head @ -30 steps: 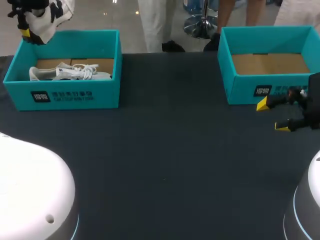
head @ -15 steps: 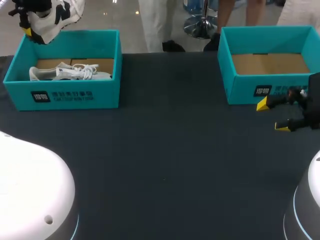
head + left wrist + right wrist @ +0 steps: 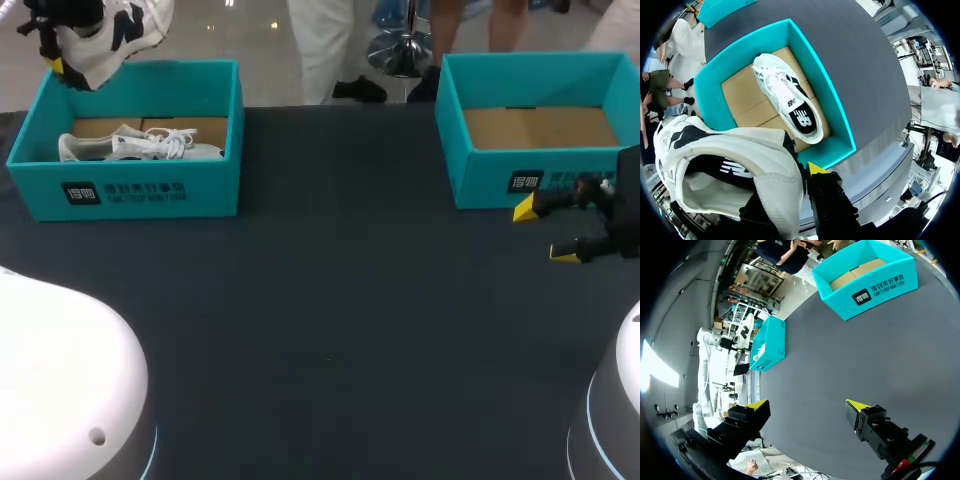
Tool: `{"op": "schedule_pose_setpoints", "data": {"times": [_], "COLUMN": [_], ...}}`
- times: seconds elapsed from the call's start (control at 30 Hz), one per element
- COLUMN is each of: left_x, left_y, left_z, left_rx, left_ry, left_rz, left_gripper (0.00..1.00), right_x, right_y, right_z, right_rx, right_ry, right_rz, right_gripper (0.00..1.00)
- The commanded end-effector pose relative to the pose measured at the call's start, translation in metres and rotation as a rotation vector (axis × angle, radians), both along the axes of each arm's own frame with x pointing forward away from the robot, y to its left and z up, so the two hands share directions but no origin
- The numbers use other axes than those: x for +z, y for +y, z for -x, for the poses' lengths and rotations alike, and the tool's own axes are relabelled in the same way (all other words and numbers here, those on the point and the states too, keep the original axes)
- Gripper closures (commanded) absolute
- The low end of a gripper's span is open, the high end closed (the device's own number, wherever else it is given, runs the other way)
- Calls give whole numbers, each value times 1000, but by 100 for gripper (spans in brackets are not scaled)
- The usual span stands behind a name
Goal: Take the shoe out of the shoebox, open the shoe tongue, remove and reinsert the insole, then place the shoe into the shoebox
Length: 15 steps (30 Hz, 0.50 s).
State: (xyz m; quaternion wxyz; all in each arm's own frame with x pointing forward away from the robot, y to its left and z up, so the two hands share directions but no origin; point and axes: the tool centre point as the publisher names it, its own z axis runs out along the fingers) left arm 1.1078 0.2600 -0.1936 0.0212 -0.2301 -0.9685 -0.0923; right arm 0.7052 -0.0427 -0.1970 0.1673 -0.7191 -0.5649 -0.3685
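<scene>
Left claw (image 3: pixel 52 62): clamped on white sneaker (image 3: pixel 108 35), raised over rear of left teal shoebox (image 3: pixel 130 192). Second sneaker (image 3: pixel 140 146) lying inside. Right claw (image 3: pixel 543 232): fingers apart, above dark worktop (image 3: pixel 330 300), just beside right shoebox (image 3: pixel 490 185).

This looks like a robot lab, a room where robots get tested. Two robot arms work at a big dark table (image 3: pixel 330 300), the left arm (image 3: pixel 60 380) and the right arm (image 3: pixel 620 400), both with round white parts at the near side. One blue-green shoebox (image 3: pixel 130 190) sits far left, and another shoebox (image 3: pixel 520 180) sits far right. The left gripper (image 3: pixel 58 60) holds a white shoe (image 3: pixel 115 35) up.
</scene>
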Motion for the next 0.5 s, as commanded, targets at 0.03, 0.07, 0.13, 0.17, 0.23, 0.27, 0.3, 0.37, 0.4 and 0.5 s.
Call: {"op": "schedule_pose_setpoints", "data": {"times": [0.03,0.07,0.13,0.17,0.23,0.27,0.3,0.37,0.4,0.5], "left_x": [7,9,14,16,18,18,18,18,17,16], "left_y": [7,10,14,16,18,20,21,24,26,31], "left_z": [4,3,1,0,-2,-2,-3,-4,-5,-7], "left_rx": [-14,-23,-50,-61,-69,-101,-117,-198,-187,-287], "left_ry": [-19,-4,3,-8,-20,-18,-12,0,5,54], "left_rz": [20,33,49,39,31,17,24,15,31,49], "left_gripper": [100,100,100,100,100,100,100,100,100,100], "right_x": [0,0,0,0,0,0,0,0,0,0], "right_y": [0,0,0,0,0,0,0,0,0,0], "right_z": [1,1,1,1,1,1,1,1,1,1], "right_rx": [-2,-2,-2,-2,-2,-2,-2,-2,-2,-2], "right_ry": [1,1,1,1,1,1,1,1,1,1], "right_rz": [2,2,2,2,2,2,2,2,2,2], "right_gripper": [0,0,0,0,0,0,0,0,0,0]}}
